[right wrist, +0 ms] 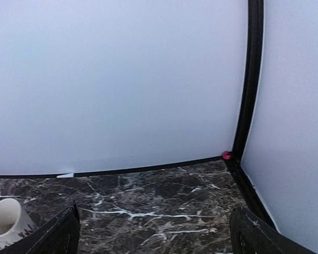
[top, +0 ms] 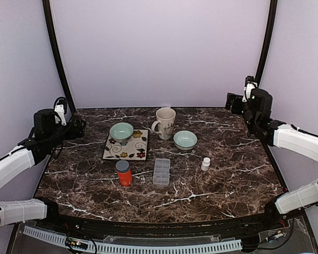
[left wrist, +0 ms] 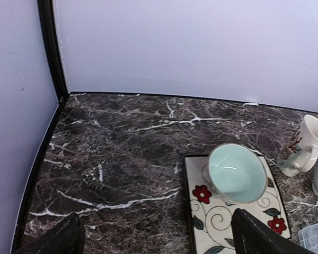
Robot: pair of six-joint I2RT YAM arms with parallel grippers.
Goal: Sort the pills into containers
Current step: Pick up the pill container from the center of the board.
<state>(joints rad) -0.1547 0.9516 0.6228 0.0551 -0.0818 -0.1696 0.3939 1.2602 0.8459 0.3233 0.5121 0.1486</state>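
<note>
The containers are the small compartments of a clear flat pill box (top: 161,172) lying at the table's middle front; one corner of the pill box (left wrist: 314,236) shows in the left wrist view. No pills show in any view. My left gripper (top: 77,127) hangs open over the back left of the table, its fingers wide apart with nothing between them (left wrist: 159,235). My right gripper (top: 233,102) is raised at the back right, also open and empty (right wrist: 156,233), facing the rear corner. Both are far from the pill box.
An orange grey-capped bottle (top: 124,173) stands left of the box, a small white bottle (top: 205,164) to its right. Behind are a flowered square plate (top: 128,152) bearing a pale green bowl (top: 121,131), a mug (top: 165,123) and a second bowl (top: 185,139).
</note>
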